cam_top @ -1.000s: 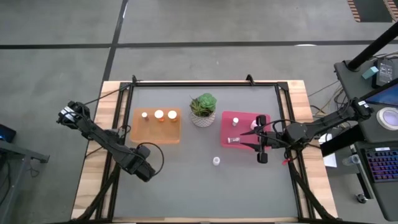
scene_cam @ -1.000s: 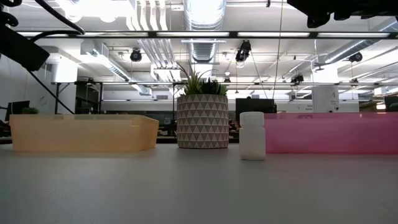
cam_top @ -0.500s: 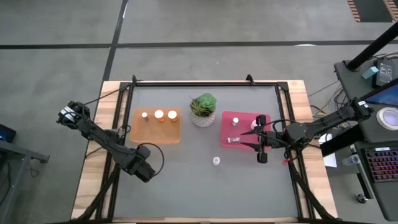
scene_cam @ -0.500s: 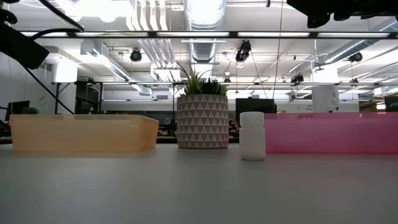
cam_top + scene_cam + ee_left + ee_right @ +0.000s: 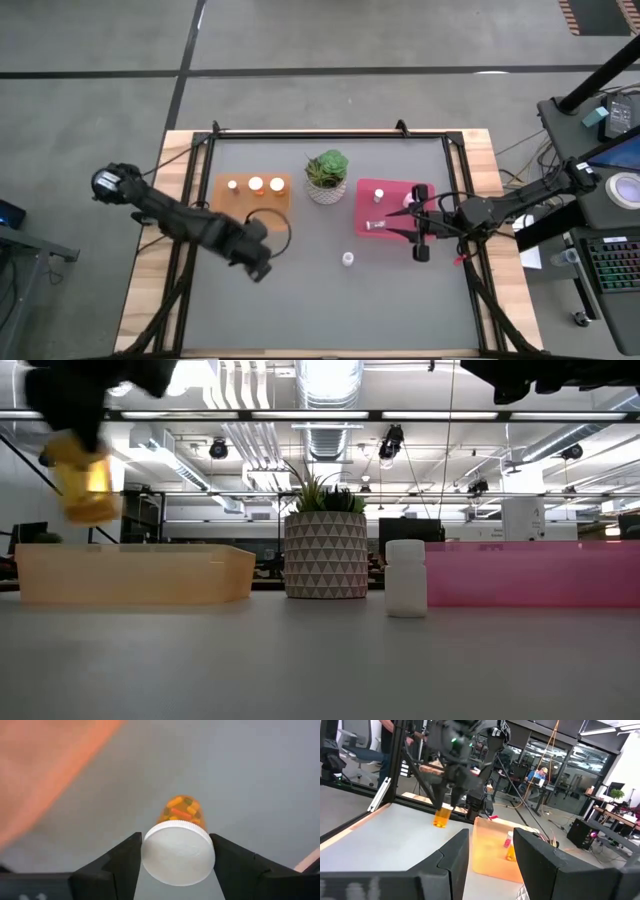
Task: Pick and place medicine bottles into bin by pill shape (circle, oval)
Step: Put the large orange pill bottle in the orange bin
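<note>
From above, the left pincer (image 5: pixel 258 262) hangs over the grey counter (image 5: pixel 300 300) just in front of the orange tray (image 5: pixel 222 215); the right pincer (image 5: pixel 418 232) waits at the pink tray (image 5: pixel 365 190), fingers apart on nothing. At counter level, the orange bottle (image 5: pixel 86 485) hangs upright in the air, cap uppermost. The left wrist view shows both fingers (image 5: pixel 122 865) pressed against its white cap (image 5: pixel 178 852), long axis pointing away towards the counter.

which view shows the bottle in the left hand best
The left wrist view: the orange bottle shows large at its centre, white cap gripped, pills visible. Low view shows it blurred; right wrist view small and distant; high view hides it under the left hand.
</note>
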